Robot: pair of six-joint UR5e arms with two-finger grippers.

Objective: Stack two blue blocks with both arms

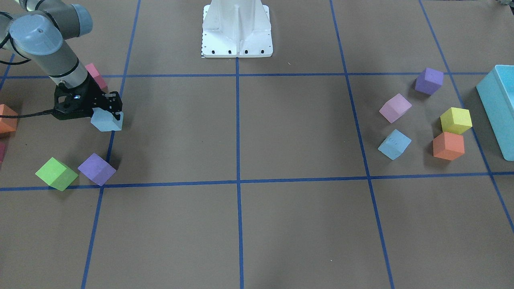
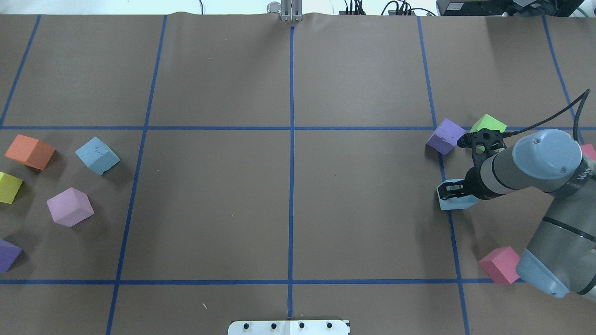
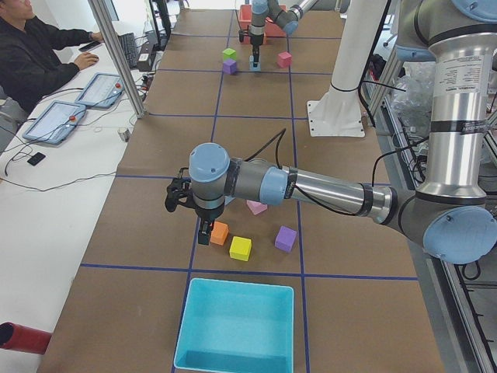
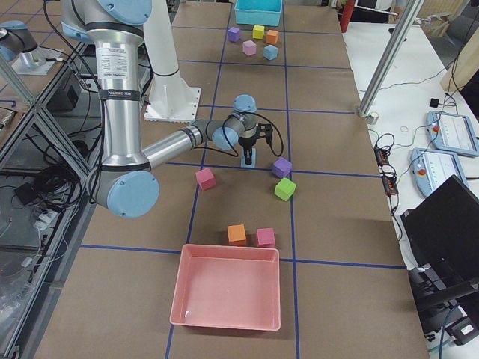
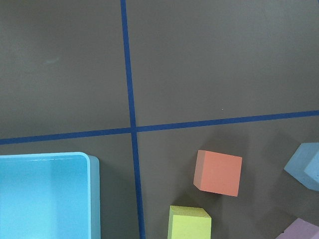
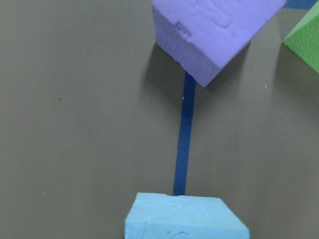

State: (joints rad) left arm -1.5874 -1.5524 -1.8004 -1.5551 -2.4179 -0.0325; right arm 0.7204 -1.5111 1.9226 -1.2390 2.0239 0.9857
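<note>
One pale blue block [image 1: 105, 123] is held above a blue tape line on my right side. My right gripper [image 1: 106, 116] stands over it with a finger against each side, shut on it a little above the table; both also show in the overhead view, the block [image 2: 454, 203] under the gripper [image 2: 458, 193]. The right wrist view shows this block's top [image 6: 184, 219] at its bottom edge. The second blue block [image 1: 394, 144] lies free on my left side [image 2: 97, 155], at the right edge of the left wrist view [image 5: 306, 165]. My left gripper [image 3: 203, 231] hovers by the orange cube; I cannot tell whether it is open.
Near the held block are a purple cube [image 1: 96, 168], a green cube [image 1: 56, 173] and a pink cube [image 1: 96, 75]. By the free block are orange [image 1: 448, 145], yellow [image 1: 455, 120], pale pink [image 1: 395, 107] and purple [image 1: 429, 80] cubes and a turquoise bin [image 1: 498, 104].
</note>
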